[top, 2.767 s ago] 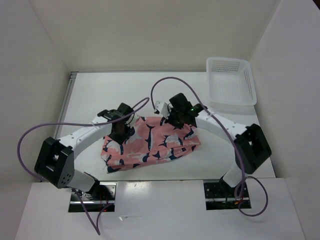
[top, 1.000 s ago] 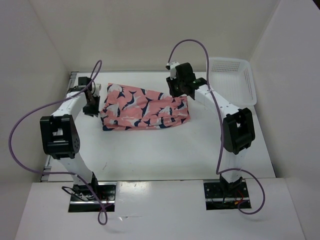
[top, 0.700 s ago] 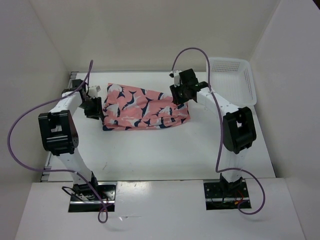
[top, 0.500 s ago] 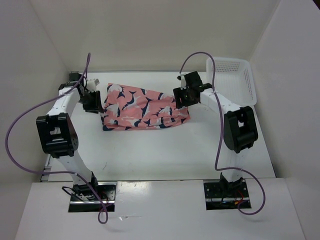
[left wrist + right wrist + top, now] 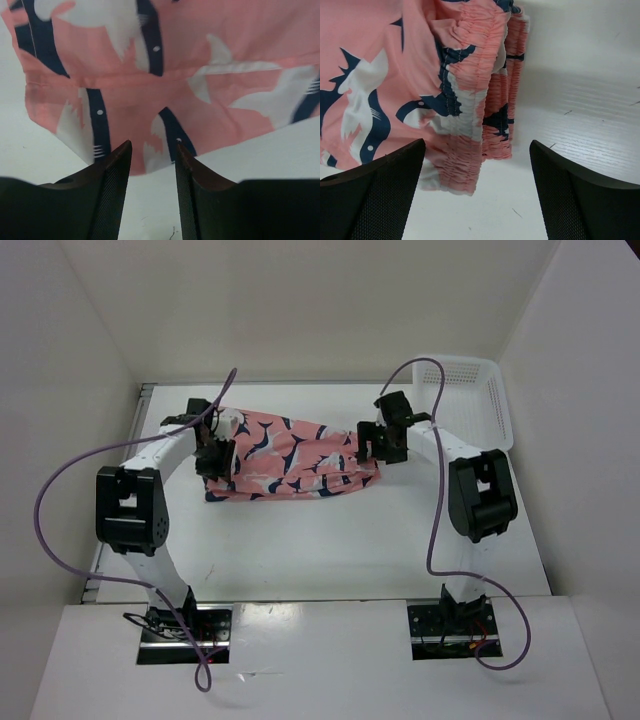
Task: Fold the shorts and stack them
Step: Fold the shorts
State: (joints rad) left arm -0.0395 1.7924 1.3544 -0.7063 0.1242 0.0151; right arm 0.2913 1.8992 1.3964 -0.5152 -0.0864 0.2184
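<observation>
The shorts, salmon-pink with navy-and-white sharks, lie folded flat across the back half of the table. My left gripper hovers over their left end. In the left wrist view its fingers stand part-way open just above the hem of the shorts, with only loose cloth and bare table between them. My right gripper is at the right end, by the elastic waistband. It is wide open in the right wrist view, with its gripper point just above the gathered waistband of the shorts and nothing held.
A white mesh basket stands at the back right corner, just beyond the right arm. White walls close in the table on three sides. Purple cables loop above both arms.
The shorts went from the table's front to its back, then lay still. Over the last second the right gripper opened. The left one moved in over the left end, the right one drew off to the right.
</observation>
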